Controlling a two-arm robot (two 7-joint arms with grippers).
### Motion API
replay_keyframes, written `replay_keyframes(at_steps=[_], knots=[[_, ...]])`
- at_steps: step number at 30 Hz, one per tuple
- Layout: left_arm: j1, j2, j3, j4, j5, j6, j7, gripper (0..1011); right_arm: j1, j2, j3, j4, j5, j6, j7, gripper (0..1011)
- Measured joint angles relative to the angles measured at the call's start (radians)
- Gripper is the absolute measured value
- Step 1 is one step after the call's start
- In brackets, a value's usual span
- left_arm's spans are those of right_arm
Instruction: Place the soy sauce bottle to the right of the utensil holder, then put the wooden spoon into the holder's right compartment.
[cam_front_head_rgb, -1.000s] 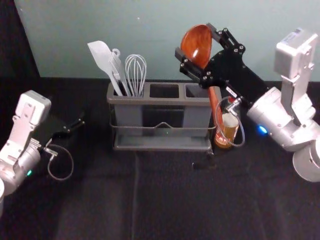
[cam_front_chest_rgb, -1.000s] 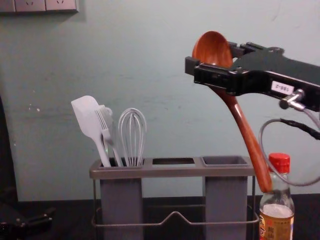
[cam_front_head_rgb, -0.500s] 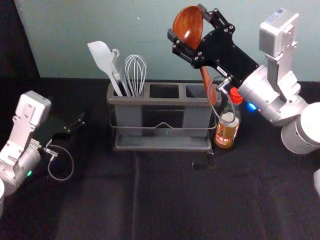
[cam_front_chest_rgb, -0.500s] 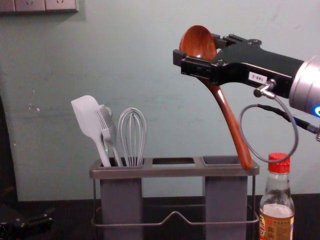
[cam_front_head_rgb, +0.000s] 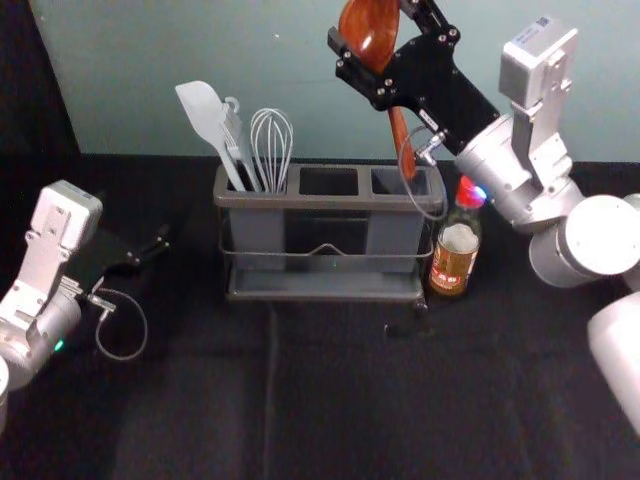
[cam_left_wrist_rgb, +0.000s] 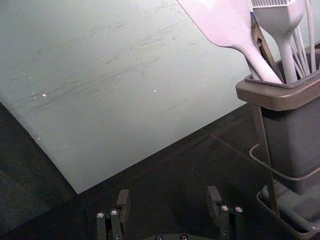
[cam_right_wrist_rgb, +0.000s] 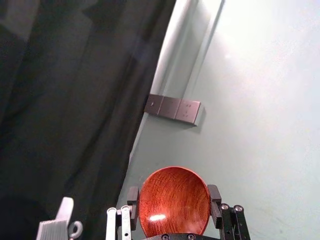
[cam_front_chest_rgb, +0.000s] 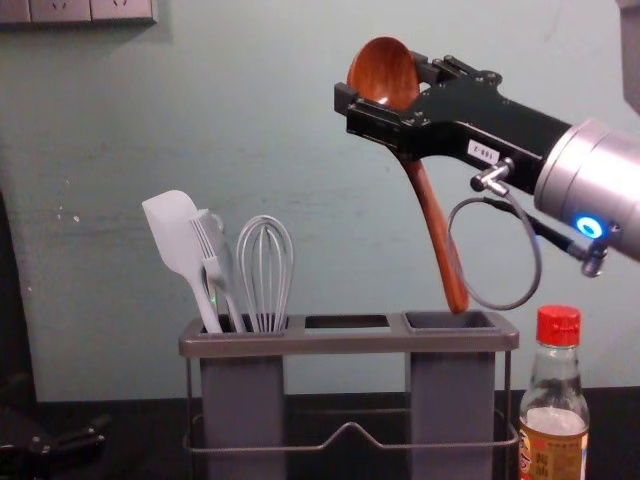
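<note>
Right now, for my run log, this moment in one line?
right gripper: holds wooden spoon by bowl; handle end: at right compartment; soy sauce bottle: right of holder; left gripper: open, parked left

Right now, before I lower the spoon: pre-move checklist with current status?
1. Spoon gripped: ok, its bowl is between the right gripper's fingers, above the holder.
2. Handle pointing down: ok.
3. Handle upright: not ok, it leans.
4. Handle end lined up with right compartment: ok, it meets the opening in both head and chest views.
5. Handle end clear of rim: cannot tell, the height gap isn't readable.
6. Bottle placed: ok, standing right of the holder.
</note>
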Motion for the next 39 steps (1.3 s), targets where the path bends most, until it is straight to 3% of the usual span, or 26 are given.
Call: replay_keyframes(at_steps=[8,15,39], knots=[[0.000,0.000,0.000,0.000,0.000,0.000,0.000,1005,-0.019,-0.048,0.022,0.089,0.001,-0.115,-0.021,838],[0.000,0.000,0.000,0.000,0.000,0.000,0.000,1005,-0.051,-0.072,0.041,0.136,0.024,-0.173,-0.014,838],[0.000,0.000,0.000,0.000,0.000,0.000,0.000,1005,-0.140,-0.116,0.100,0.191,0.012,-0.265,-0.011,838]])
